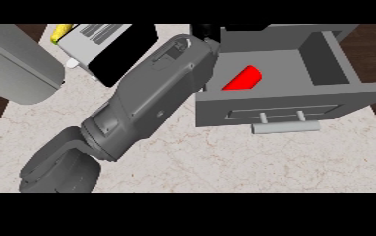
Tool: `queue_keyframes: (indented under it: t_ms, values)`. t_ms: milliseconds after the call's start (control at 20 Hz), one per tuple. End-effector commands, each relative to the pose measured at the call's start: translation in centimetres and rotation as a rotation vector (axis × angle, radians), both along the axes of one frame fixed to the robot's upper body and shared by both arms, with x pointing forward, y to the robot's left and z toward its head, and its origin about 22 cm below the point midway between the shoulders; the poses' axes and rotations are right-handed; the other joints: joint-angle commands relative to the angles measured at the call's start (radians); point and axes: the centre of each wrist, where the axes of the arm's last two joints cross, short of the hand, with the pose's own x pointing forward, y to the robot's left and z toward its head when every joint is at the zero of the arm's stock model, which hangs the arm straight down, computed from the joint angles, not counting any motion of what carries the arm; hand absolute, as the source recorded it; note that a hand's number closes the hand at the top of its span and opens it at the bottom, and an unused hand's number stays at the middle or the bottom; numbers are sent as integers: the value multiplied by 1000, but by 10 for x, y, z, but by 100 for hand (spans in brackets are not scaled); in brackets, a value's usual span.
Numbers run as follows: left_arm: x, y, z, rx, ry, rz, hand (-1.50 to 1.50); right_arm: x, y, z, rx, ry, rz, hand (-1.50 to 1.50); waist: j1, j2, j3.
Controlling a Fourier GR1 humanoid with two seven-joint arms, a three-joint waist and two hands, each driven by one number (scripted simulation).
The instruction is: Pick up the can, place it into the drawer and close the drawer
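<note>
- Pale marbled counter point(220, 160) fills the view, with a dark wood strip point(365, 41) along its far and right edges.
- Grey drawer point(334, 56) stands open on the right half of the counter. Its front panel faces us and a pale bar handle point(285, 127) sits just below that panel.
- One grey forearm point(150, 95) comes in from the lower left and slants up-right. Its wrist end overlaps the drawer's left wall.
- Left hand point(204, 31): we only see a black patch past the wrist, at the drawer's far left corner. The wrist hides the rest.
- We cannot tell how far open the hand is, nor whether it touches the drawer.
- Red can point(244, 77) is inside the drawer, on its floor, in the left part. We see it clear of the black hand patch.
- The can's long axis runs diagonally, from near-left to far-right.
- Its rounded end points toward the drawer's far right. The near-left end is cut off by the drawer's front wall, and we cannot tell which end is the top.
- Left of the forearm there is a white and black box point(110, 48) with stripes on top and a yellow item point(61, 31) at its far corner.
- A large grey body point(26, 65) sits at the left edge.
</note>
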Motion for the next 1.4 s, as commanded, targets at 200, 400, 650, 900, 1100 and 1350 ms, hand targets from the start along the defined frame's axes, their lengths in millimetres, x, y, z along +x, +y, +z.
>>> queue_keyframes:
  t_ms: [200,400,650,900,1100,1350]
  values:
    - [-1,-3,6,-29,25,-36,-150,46,33,6,-207,-16,-41,-150,46,-6,-1]
    - [-1,-1,6,-13,28,-34,-150,72,56,-8,-309,-15,-47,-150,69,-12,-1]
    - [2,8,0,6,49,-8,-150,101,82,-28,-382,-42,-67,-150,63,-16,-1]
    - [0,13,4,0,53,-11,-150,155,105,-25,-528,-41,-75,-150,85,-18,-1]
    - [1,27,13,-6,48,23,-150,172,111,-39,-635,-18,-52,-150,80,-23,-1]
    - [12,56,28,9,24,40,-150,212,126,-55,-800,-8,-80,-150,88,-16,-1]
